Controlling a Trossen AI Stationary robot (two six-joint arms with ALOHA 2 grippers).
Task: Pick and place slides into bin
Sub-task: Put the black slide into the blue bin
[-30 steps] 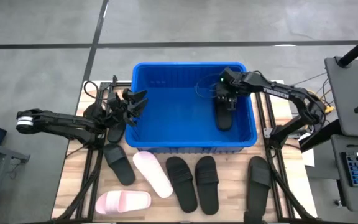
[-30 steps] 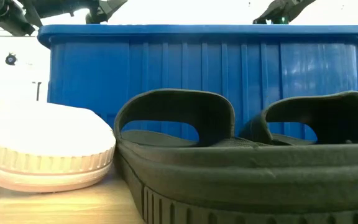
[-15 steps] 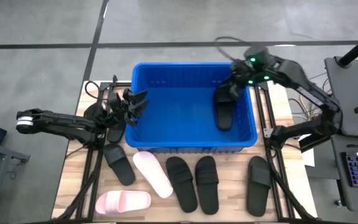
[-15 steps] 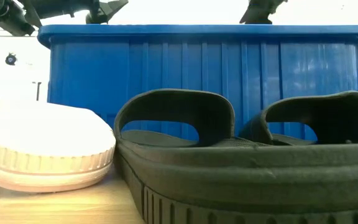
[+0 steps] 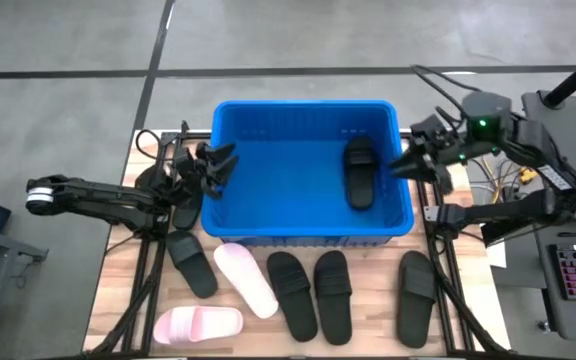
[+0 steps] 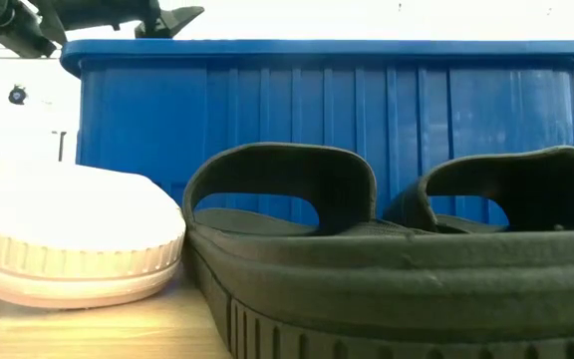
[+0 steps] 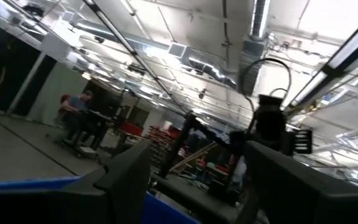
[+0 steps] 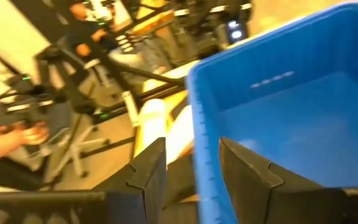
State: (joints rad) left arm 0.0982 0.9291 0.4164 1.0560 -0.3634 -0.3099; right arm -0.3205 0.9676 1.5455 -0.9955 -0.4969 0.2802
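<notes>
The blue bin [image 5: 230, 232] stands mid-table. One black slide [image 5: 359, 172] lies sole down on the bin's floor by its right wall. My right gripper [image 5: 406, 162] is open and empty above the bin's right rim, which shows between its fingers in the right wrist view [image 8: 191, 177]. My left gripper [image 5: 223, 165] is open and empty at the bin's left rim and also shows in the low view [image 6: 172, 15]. On the table in front of the bin lie two pink slides [image 5: 246, 278] [image 5: 198, 324] and several black slides [image 5: 293, 293].
Another black slide [image 5: 417, 290] lies near the table's right front corner, and one [image 5: 190, 262] at the left. In the low view a pink slide [image 6: 78, 234] and black slides [image 6: 367, 289] stand close before the bin's front wall [image 6: 317, 100]. A person sits in the room beyond [image 7: 76, 112].
My right gripper has risen out of the bin and gone toward the table's right edge, from over the black slide to the bin's right rim. The black slide stays lying on the bin's floor.
</notes>
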